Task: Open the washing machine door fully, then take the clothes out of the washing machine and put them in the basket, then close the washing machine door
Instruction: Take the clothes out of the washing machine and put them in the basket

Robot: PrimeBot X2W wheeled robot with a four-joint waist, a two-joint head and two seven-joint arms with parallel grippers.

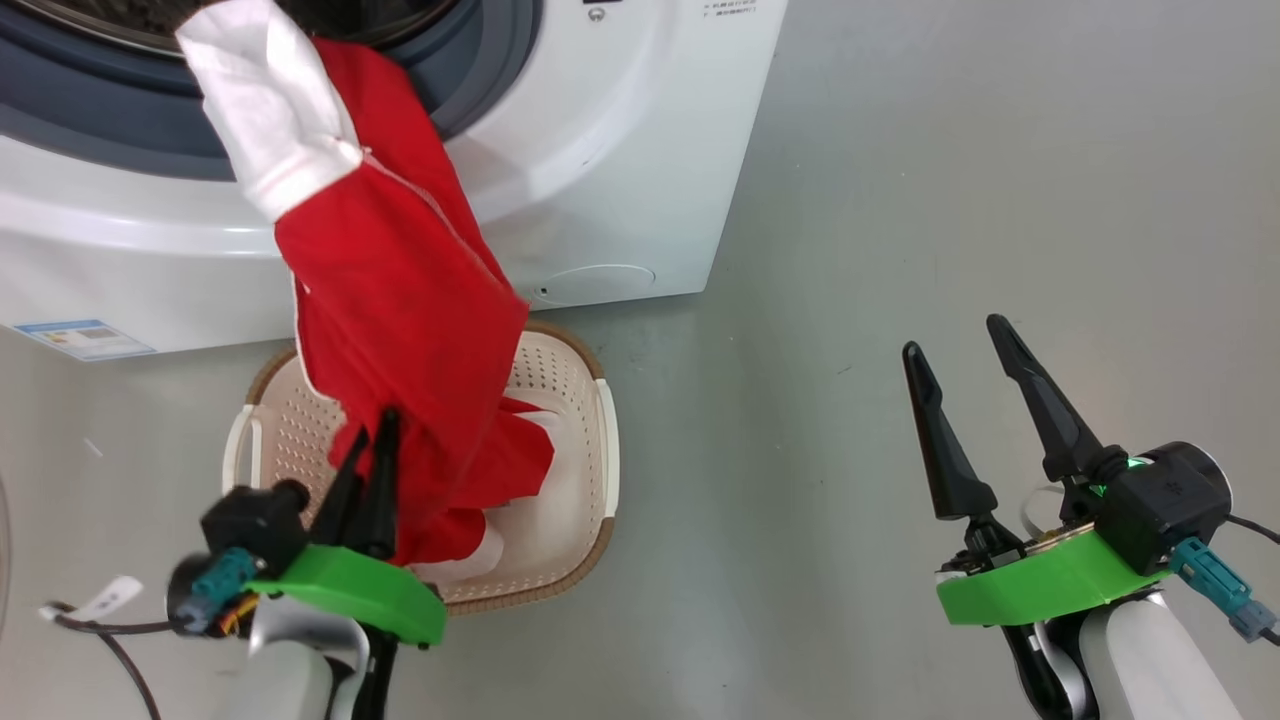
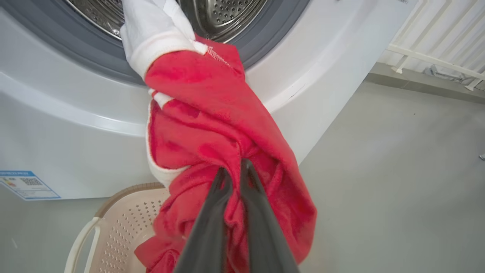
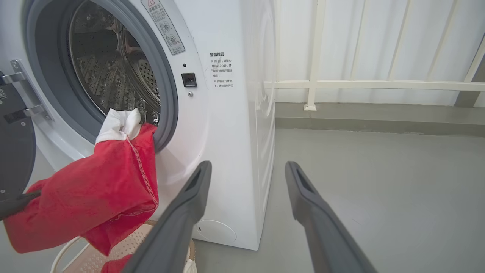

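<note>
With the left gripper point(image 1: 375, 425) clamped on the red garment point(image 1: 400, 300), which hangs from the washing machine point(image 1: 620, 150) mouth into the basket point(image 1: 603, 440), its white cuff point(image 1: 260, 110) could snag on the grey rubber ring point(image 1: 480, 80) or spill outside, while the right gripper point(image 1: 952, 335) gapes empty.

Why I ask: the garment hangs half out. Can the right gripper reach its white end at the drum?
Probably yes: the right gripper stands open and empty, nothing lies between it and the white end, and the door is swung aside.
</note>
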